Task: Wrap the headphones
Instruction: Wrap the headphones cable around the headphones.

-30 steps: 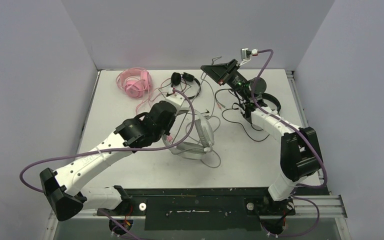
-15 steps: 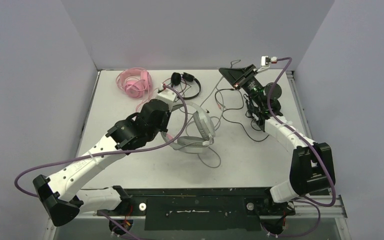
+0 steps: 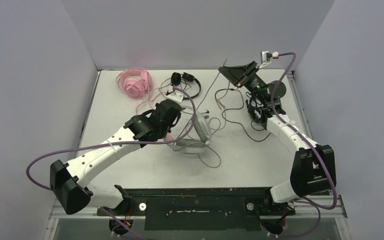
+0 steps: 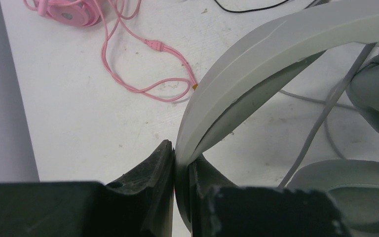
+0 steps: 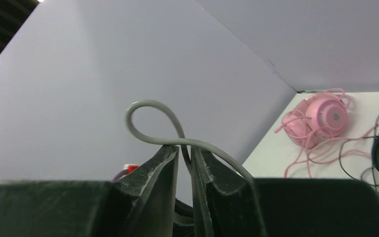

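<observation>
Holding the white-grey headset (image 3: 202, 131) by its headband (image 4: 276, 44), the left gripper (image 4: 180, 153) has its jaws closed tight on the thin edge of the band. The ear cups hang just ahead of it and to its right, above the table (image 3: 240, 160). The right gripper (image 5: 186, 153) is raised above the table and pinches the grey cable (image 5: 150, 102), with a small loop standing over its fingertips. From there the cable seems to run down toward the headset.

I judge that the step in hand is winding this cable around the headset. To do it well, the left gripper should stay firm and steady, because its hold on the band is narrow. The right one should carry the cable around with only light tension, so the band is not pulled out. The thin black cables (image 3: 240, 107) under the right gripper could catch. The pink headset (image 3: 136, 82) lies ahead-left of the left gripper, well apart.
</observation>
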You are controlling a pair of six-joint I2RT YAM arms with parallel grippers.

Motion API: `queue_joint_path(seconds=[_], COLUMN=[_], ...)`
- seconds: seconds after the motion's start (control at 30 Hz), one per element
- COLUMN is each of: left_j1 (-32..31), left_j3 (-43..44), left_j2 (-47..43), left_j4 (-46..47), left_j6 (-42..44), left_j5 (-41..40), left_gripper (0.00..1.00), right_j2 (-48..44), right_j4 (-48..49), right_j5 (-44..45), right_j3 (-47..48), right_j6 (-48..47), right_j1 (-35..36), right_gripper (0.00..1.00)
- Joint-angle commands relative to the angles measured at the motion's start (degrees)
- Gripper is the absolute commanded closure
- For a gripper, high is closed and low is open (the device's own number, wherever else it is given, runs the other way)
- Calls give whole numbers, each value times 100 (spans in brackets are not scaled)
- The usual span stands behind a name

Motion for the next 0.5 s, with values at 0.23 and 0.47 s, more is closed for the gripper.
queue_joint_path(seconds=[0.23,0.47], left_j1=[150,143], left_j3=[980,1292], left_j2=[661,751], left_j4=[114,16], left_j6=[-201,-47], left_j5=[-1310,-1032], left_gripper=[100,100], right_j2=[-1167,-2020], right_j4=[1342,-1861], right_j5=[-586,-94], right_j3=[-443,-643], right_j6=[154,-1784], right_j1=[754,596], right_gripper=[84,78])
